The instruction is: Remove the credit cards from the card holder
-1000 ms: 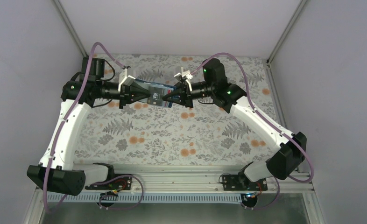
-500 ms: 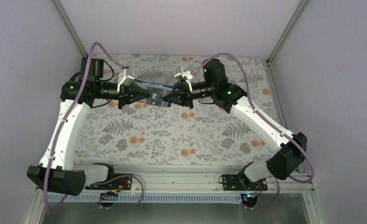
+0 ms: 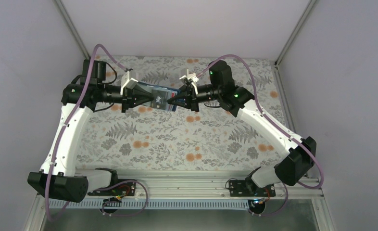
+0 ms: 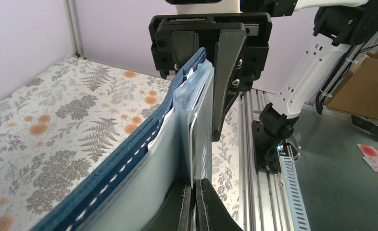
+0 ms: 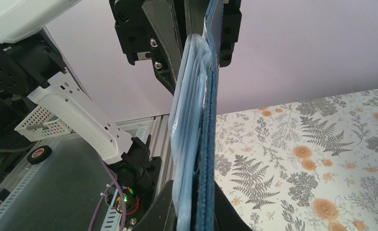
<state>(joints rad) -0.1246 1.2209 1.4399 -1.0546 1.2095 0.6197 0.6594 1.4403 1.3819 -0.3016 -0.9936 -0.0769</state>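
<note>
The navy card holder (image 3: pixel 167 94) hangs in the air between both grippers, above the back of the table. My left gripper (image 3: pixel 152 99) is shut on the edge of a black card with pale marks (image 3: pixel 159 100) that sticks out of a pale blue pocket. In the left wrist view the fingers (image 4: pixel 211 204) pinch that thin card (image 4: pixel 204 161) beside the holder's stitched navy cover (image 4: pixel 129 144). My right gripper (image 3: pixel 178 98) is shut on the holder's other end. In the right wrist view its jaws clamp the navy cover (image 5: pixel 209 144) and pale pockets (image 5: pixel 189 120). The blue-teal and red cards are hidden.
A floral cloth (image 3: pixel 177 139) covers the table. Grey walls stand on the left, back and right. A metal rail (image 3: pixel 187 180) with the arm bases runs along the near edge. Purple cables loop over both arms.
My left gripper has barely moved with the black card. The right gripper and the holder have barely moved.
</note>
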